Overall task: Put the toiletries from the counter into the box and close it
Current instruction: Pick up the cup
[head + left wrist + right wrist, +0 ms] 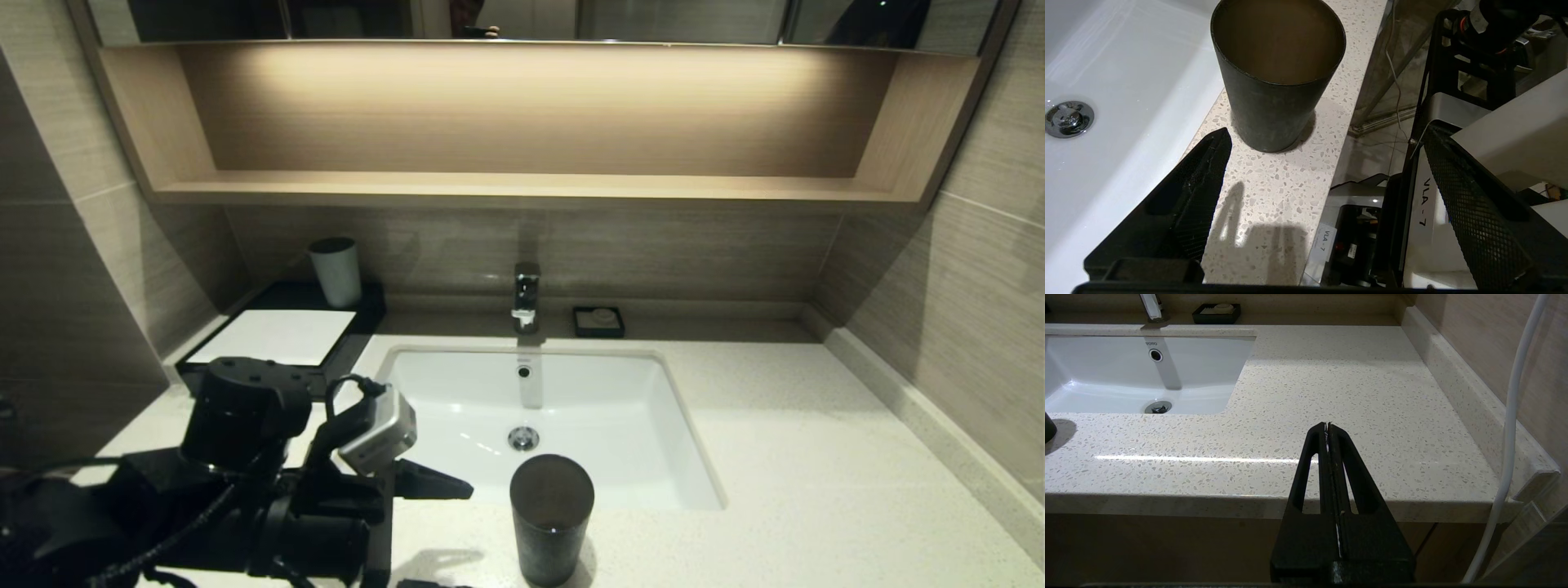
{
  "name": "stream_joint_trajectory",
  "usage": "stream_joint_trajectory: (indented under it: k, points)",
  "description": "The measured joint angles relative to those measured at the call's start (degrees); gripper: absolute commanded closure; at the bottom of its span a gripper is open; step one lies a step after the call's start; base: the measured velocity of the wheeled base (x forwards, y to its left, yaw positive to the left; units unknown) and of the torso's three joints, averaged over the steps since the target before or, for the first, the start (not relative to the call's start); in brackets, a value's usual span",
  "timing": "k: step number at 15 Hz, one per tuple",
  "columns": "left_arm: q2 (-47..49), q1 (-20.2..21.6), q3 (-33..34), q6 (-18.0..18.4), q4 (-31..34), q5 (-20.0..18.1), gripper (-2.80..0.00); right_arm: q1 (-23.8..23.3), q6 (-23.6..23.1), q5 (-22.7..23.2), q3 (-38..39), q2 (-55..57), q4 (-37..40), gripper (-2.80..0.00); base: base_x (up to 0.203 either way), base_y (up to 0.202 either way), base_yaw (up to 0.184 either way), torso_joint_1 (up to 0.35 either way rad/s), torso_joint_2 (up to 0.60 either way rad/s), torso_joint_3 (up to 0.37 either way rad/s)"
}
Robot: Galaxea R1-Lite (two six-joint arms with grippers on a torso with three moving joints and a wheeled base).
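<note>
No toiletries but a bar of soap show in any view. The black box (363, 314) with its white top panel (277, 335) sits on the counter (816, 457) at the back left; my left arm hides its front. My left gripper (457, 539) is open and empty, low over the counter's front edge, pointing at the tall dark cup (551, 518). In the left wrist view the left gripper (1327, 132) stands wide open just short of the dark cup (1278, 73). My right gripper (1327, 425) is shut and empty, at the counter's front edge right of the sink (1106, 388).
A white cup (336, 269) stands on the box's back part. The white sink (653, 457) is in the middle, with a faucet (526, 294) behind it and a small black soap dish (598, 321) to its right. A wooden shelf (522, 189) hangs above.
</note>
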Motion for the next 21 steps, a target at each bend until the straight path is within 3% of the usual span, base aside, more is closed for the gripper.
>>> stream_joint_trajectory:
  k: [4, 11, 14, 21]
  points:
    - [3.3, -3.1, -1.5, 0.2, -1.4, 3.3, -2.80, 0.0, 0.0, 0.0, 0.0, 0.0, 0.0, 0.00, 0.000, 0.000, 0.000, 0.000, 0.00, 0.000]
    - [6.1, -4.1, -2.1, 1.4, -1.4, 3.2, -2.80, 0.0, 0.0, 0.0, 0.0, 0.0, 0.0, 0.00, 0.000, 0.000, 0.000, 0.000, 0.00, 0.000]
    - [7.0, -4.1, -1.7, 4.4, -1.5, 3.0, -2.80, 0.0, 0.0, 0.0, 0.0, 0.0, 0.0, 0.00, 0.000, 0.000, 0.000, 0.000, 0.00, 0.000]
    - [7.7, -4.1, -1.5, 7.3, -1.4, 2.9, -2.80, 0.0, 0.0, 0.0, 0.0, 0.0, 0.0, 0.00, 0.000, 0.000, 0.000, 0.000, 0.00, 0.000]
